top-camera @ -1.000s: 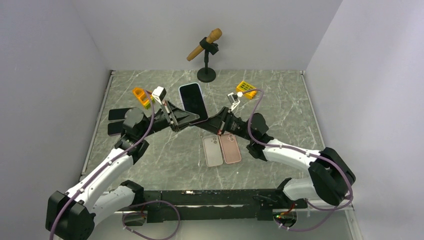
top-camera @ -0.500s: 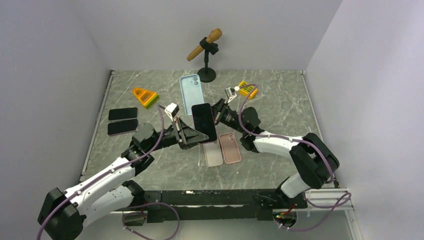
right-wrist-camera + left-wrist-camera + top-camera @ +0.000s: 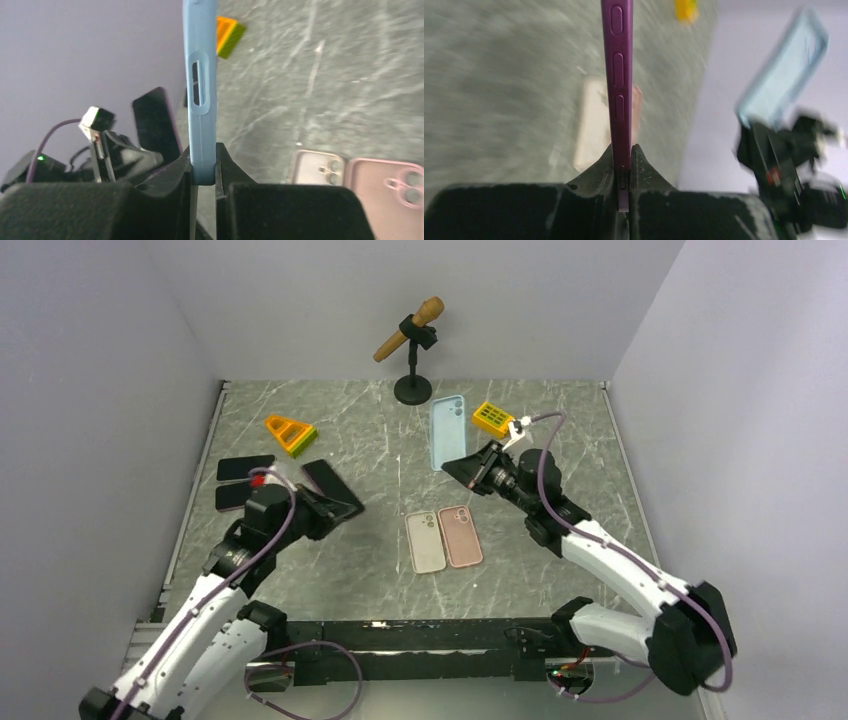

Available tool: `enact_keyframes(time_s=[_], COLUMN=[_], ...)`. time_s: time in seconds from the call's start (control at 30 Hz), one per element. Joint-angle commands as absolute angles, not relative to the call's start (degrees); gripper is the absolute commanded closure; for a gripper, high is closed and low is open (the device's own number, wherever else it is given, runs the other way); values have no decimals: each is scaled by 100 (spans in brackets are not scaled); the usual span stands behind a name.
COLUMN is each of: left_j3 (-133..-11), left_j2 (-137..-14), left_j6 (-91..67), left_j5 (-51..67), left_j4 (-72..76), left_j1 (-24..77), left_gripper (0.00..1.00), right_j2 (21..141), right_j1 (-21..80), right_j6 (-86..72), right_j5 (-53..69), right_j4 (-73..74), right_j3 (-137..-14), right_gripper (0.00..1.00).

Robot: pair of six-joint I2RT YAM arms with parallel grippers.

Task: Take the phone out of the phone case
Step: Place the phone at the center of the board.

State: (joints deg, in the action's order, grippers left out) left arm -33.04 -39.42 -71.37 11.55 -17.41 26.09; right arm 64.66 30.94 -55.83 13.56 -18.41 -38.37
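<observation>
Top external view, contents as they stand.

1. phone (image 3: 332, 486): dark screen, purple edge, out of its cover. It is held tilted above the table (image 3: 380, 440) on the left side by the left gripper (image 3: 318, 502). The left wrist view shows both fingers (image 3: 640, 162) pinched tight on its lower edge.
2. phone case (image 3: 448, 432): pale blue, empty. It is held up at the right rear by the right gripper (image 3: 470, 468). The right wrist view shows the fingers (image 3: 226, 165) clamped on its bottom rim.
3. spare cases (image 3: 427, 541): two, beige and pink, lying flat side by side near the centre.
4. dark handsets (image 3: 246, 468): two, lying flat at the left edge.
5. Sundries: orange block (image 3: 291, 433), yellow block (image 3: 493, 418), microphone stand (image 3: 412, 388) at the back.

Progress: separation looks complete, with phone and phone case well apart. In my judgement, all that remains is to set each one down.

Change: a second ago both grippers met at the centre on the cased phone. Half a second ago the phone stood just in front of its case. The arms have since drawn off to opposite sides.
</observation>
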Motion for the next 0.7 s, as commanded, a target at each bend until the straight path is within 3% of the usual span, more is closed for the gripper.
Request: enact_keyframes(time_s=[0.0, 0.1, 0.37, 0.67], left_j3=[-3405, -3262, -2488, -1482], left_j2=[-3391, -3431, -4478, -5220], left_j6=[-6702, -6617, -6658, -7371], left_j5=[-840, -1327, 169, 685], left_j4=[-3133, -3250, -1934, 4], left_j1=[1503, 558, -2033, -2693], left_gripper=[100, 100, 100, 100], right_j2=[5634, 5205, 4799, 4724], right_j1=[3006, 2997, 2996, 2995], right_j6=[-4462, -4310, -4111, -4026], right_j5=[374, 258, 418, 507], right_j4=[-101, 289, 669, 695], right_j3=[-4252, -4400, -4485, -4378], right_gripper=[100, 100, 100, 100])
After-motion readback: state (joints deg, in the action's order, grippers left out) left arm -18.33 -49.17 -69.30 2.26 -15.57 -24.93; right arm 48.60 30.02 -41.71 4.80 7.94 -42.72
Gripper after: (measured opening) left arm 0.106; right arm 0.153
